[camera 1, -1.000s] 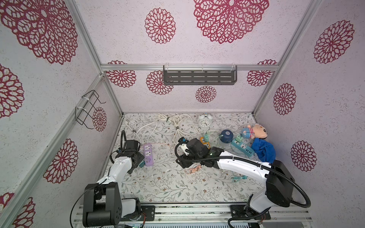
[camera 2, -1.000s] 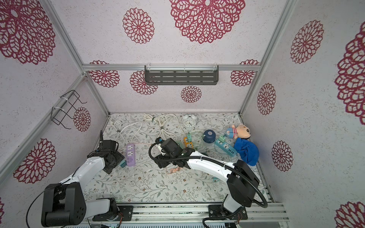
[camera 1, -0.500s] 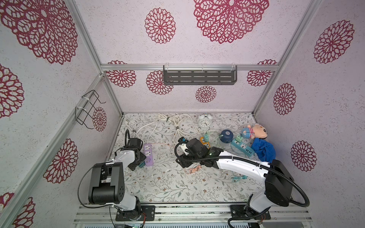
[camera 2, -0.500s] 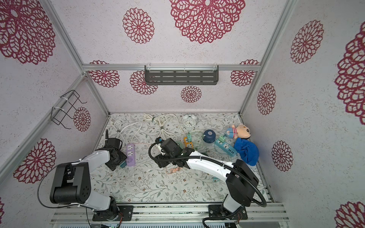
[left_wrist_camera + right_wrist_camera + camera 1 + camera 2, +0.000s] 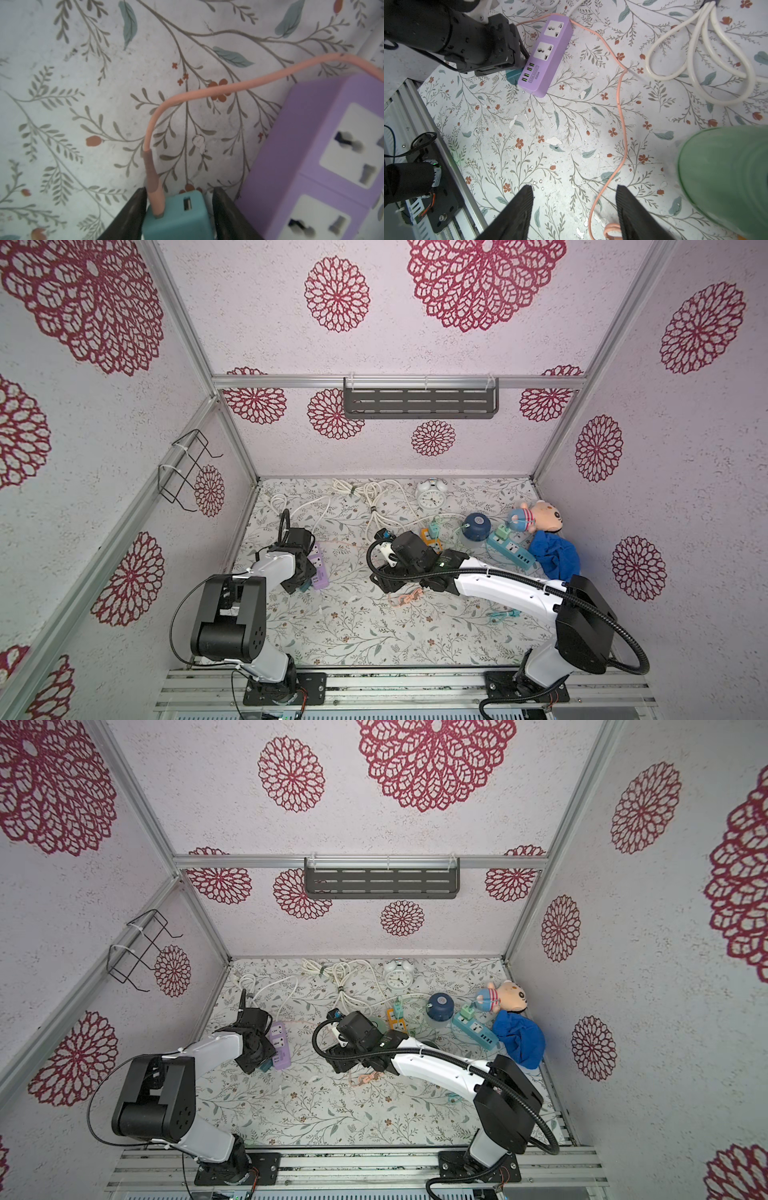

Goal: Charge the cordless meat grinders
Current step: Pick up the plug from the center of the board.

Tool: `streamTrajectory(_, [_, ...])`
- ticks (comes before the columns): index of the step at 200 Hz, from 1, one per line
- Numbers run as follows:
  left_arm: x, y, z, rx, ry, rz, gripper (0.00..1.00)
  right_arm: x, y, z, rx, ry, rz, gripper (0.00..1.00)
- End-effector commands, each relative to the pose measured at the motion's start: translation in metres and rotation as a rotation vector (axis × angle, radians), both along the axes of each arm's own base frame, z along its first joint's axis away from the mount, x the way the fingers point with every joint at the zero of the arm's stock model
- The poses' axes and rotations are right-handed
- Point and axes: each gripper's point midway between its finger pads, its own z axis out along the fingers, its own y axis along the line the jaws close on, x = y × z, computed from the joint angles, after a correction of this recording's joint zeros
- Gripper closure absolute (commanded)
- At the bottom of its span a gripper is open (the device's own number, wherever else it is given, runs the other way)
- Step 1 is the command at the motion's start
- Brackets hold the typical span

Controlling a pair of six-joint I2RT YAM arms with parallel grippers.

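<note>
getting the charger block point(image 5: 176, 218) into the power strip point(image 5: 311, 145)
we judge the teal block next needs lifting and lining up with a socket on the purple strip just beside it. our left gripper point(image 5: 178, 191) straddles the block; whether it pinches, we cannot tell. our right gripper point(image 5: 574, 189) stands wide and empty over the pink cable point(image 5: 620, 116), the mint grinder point(image 5: 724, 182) just beside its fingers point(image 5: 631, 212).

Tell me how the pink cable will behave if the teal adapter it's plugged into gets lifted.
The pink cable is probably floppy: it lies in loose curves and kinks. It rounds the end of the purple power strip, so it may snag there. The teal adapter looks rigid.
</note>
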Motion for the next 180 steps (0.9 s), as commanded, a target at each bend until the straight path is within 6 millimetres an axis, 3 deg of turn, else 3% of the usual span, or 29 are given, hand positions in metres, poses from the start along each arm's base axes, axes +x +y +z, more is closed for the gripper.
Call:
streamTrajectory(1, [-0.006,-0.003,0.000,-0.017,0.003,0.001,0.53,0.005,-0.001,0.042,0.051,-0.085,-0.008,0.34])
streamTrajectory(15, [-0.009,-0.006,-0.002,-0.027,0.002,-0.005,0.53,0.006,-0.008,0.051,0.058,-0.110,-0.023,0.34])
streamTrajectory(33, [-0.012,-0.006,-0.002,-0.026,0.010,-0.004,0.39,0.006,-0.016,0.060,0.068,-0.137,-0.035,0.34])
streamTrajectory(50, [-0.013,-0.006,-0.003,-0.025,0.019,-0.004,0.34,0.006,-0.022,0.067,0.070,-0.155,-0.043,0.33])
streamTrajectory(91, [-0.013,-0.013,-0.003,-0.050,0.026,-0.027,0.54,0.008,-0.028,0.071,0.075,-0.163,-0.054,0.33])
streamTrajectory(114, [-0.020,-0.014,0.002,-0.050,0.030,-0.036,0.60,0.007,-0.026,0.071,0.086,-0.150,-0.041,0.33])
streamTrajectory(134, [-0.026,-0.018,0.024,-0.041,0.008,-0.079,0.65,0.008,-0.027,0.074,0.106,-0.138,-0.036,0.32])
streamTrajectory(153, [-0.031,-0.024,0.064,0.023,-0.014,-0.163,0.67,0.010,-0.029,0.080,0.138,-0.125,-0.035,0.25])
streamTrajectory(180, [-0.023,-0.064,0.130,0.085,-0.124,-0.395,0.69,0.020,-0.037,0.094,0.202,-0.105,-0.058,0.10])
